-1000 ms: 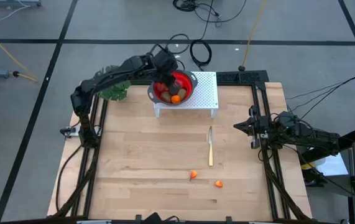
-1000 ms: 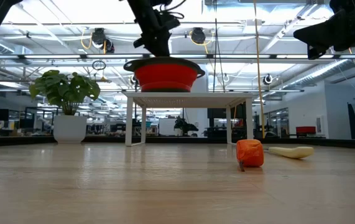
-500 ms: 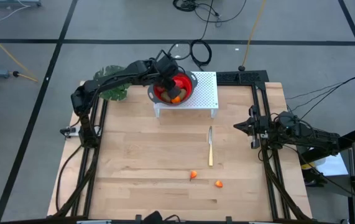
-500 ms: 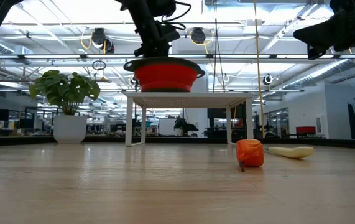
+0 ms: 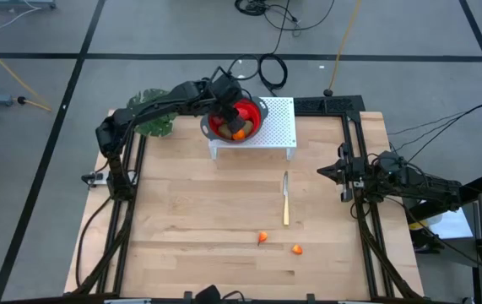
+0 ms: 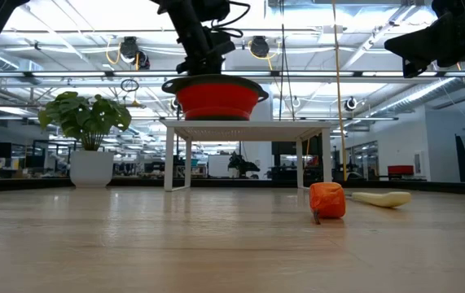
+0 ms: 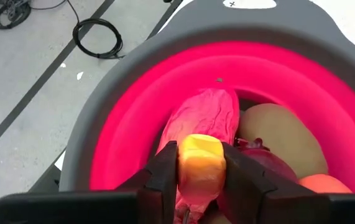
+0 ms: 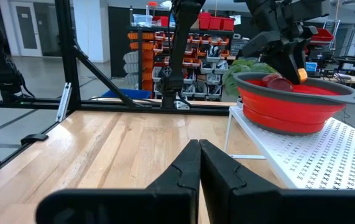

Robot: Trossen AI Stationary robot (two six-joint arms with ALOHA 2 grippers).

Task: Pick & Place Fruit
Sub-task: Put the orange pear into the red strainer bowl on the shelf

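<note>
Left gripper [image 7: 201,171]: you are lowering it into the red bowl [image 7: 133,106], upper centre overhead, fingers easing off an orange fruit [image 7: 201,163].
Right gripper [image 8: 199,163]: pinched closed, idling.

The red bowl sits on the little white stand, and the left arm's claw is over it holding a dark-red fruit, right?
Nearly. The red bowl does sit on the white stand, and the left gripper is over it, but the left wrist view shows its fingers closed on a yellow-orange fruit, not a dark-red one.
</note>
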